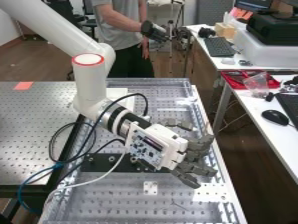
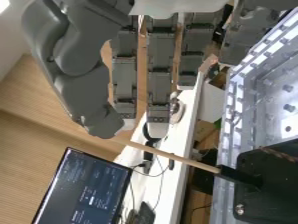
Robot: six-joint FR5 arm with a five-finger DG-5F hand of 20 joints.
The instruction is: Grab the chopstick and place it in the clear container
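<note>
Over the right side of the bench, the hand (image 1: pixel 194 156) is spread with its fingers fairly straight. In the wrist view the hand (image 2: pixel 159 75) has straight fingers and its thumb beside them. A thin wooden chopstick (image 2: pixel 169 156) slants across that view, its pale end by the thumb tip and its other end at a dark holder (image 2: pixel 238 176). Whether thumb and chopstick touch, I cannot tell. Clear walls (image 1: pixel 188 90) run around the perforated bench top; whether these are the clear container is uncertain.
A black plate (image 1: pixel 100 162) lies under the wrist. Cables (image 1: pixel 52 167) loop at the bench's left edge. To the right, a white desk (image 1: pixel 256 112) holds a mouse, a keyboard and a red tray (image 1: pixel 233 79). A monitor (image 2: pixel 83 192) stands beyond the fingers in the wrist view.
</note>
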